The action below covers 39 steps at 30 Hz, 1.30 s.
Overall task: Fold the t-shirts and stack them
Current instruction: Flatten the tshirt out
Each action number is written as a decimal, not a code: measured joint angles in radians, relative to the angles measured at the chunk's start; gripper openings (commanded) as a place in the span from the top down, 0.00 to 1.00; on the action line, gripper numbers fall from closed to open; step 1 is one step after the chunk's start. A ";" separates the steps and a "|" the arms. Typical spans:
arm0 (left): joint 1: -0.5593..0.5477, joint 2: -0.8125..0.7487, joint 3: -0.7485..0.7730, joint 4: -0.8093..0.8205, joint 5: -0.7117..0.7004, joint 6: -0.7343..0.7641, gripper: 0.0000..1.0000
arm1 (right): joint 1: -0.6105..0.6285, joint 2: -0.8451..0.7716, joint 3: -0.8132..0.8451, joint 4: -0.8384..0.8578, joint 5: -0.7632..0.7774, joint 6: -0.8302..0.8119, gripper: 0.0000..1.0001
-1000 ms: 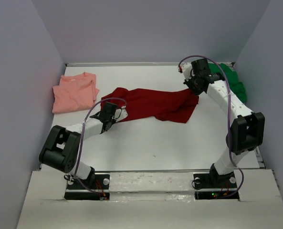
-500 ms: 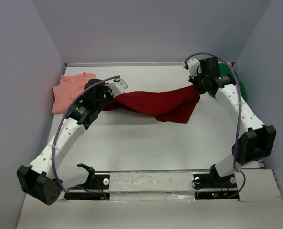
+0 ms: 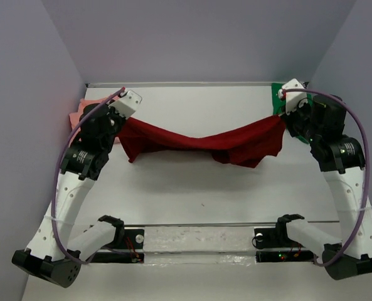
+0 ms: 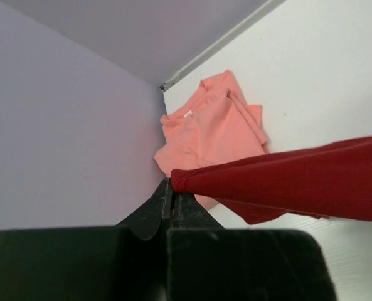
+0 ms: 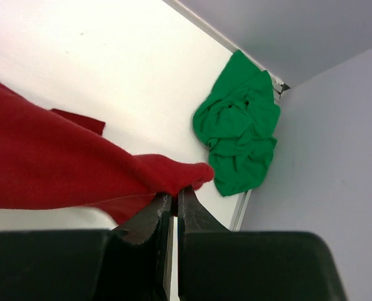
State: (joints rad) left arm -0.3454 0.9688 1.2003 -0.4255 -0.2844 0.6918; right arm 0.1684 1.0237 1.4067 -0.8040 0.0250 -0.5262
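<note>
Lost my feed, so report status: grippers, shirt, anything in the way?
Left gripper shut on dark red cloth t-shirt, right gripper shut on its other end. Shirt stretched between them, sagging mid-span. Salmon pink t-shirt and bright green t-shirt at far corners, not blocking.

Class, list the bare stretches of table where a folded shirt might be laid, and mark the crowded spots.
Bare: the near half of the table, between the dark red t-shirt and the arm bases; also the far strip between that shirt and the back wall. Crowded: the far corners, salmon pink t-shirt left, green t-shirt right.
</note>
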 measured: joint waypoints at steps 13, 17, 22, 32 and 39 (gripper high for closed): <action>0.022 -0.002 -0.091 0.015 0.069 -0.039 1.00 | 0.000 0.096 -0.011 -0.010 -0.010 -0.001 1.00; 0.023 0.017 -0.130 0.026 0.073 -0.040 1.00 | -0.008 0.134 -0.016 -0.002 -0.009 -0.009 1.00; 0.022 0.038 -0.182 0.076 0.063 -0.043 1.00 | -0.010 0.198 -0.016 0.023 -0.010 -0.020 1.00; 0.015 0.193 -0.298 0.208 0.027 -0.047 1.00 | -0.010 0.468 -0.016 0.158 -0.015 -0.042 1.00; 0.011 0.382 -0.307 0.356 -0.038 -0.042 1.00 | -0.013 0.730 0.090 0.195 -0.032 -0.050 1.00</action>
State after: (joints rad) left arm -0.3344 1.3506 0.8928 -0.0696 -0.3225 0.6495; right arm 0.1551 1.7535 1.4967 -0.6086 -0.0067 -0.5766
